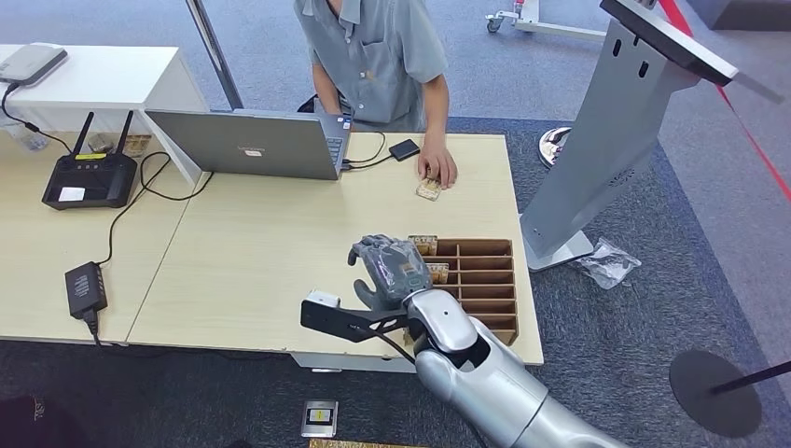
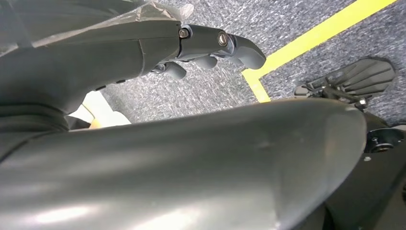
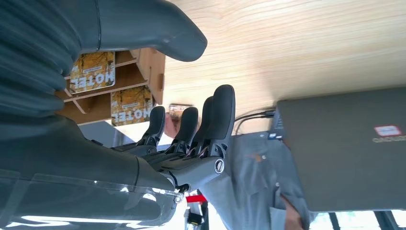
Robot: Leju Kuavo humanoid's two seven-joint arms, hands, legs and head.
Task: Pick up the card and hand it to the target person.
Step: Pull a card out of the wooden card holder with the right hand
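Cards (image 1: 425, 245) stand in the wooden rack (image 1: 485, 280) on your head view, so one lifts out easily; your right hand (image 1: 390, 271) hovers beside them, and the person (image 1: 378, 56) (hand on another card (image 1: 429, 189)) waits across the desk (image 1: 280, 252).

Left wrist: left hand (image 2: 210, 48) hangs over carpet, fingers curled, empty.

Right wrist: fingers (image 3: 218, 115) spread, gripping nothing, two cards (image 3: 93, 72) in the rack's slots.

Obstructions and cut-offs noted

The near-left slots of the card rack (image 1: 485, 275) are covered by the right hand (image 1: 390, 271). The card (image 1: 429, 189) on the counter (image 1: 280, 243) is partly covered by the person's hand (image 1: 438, 168); its print is too small to be read. The person (image 1: 378, 56) is cut off at the head view's upper edge.
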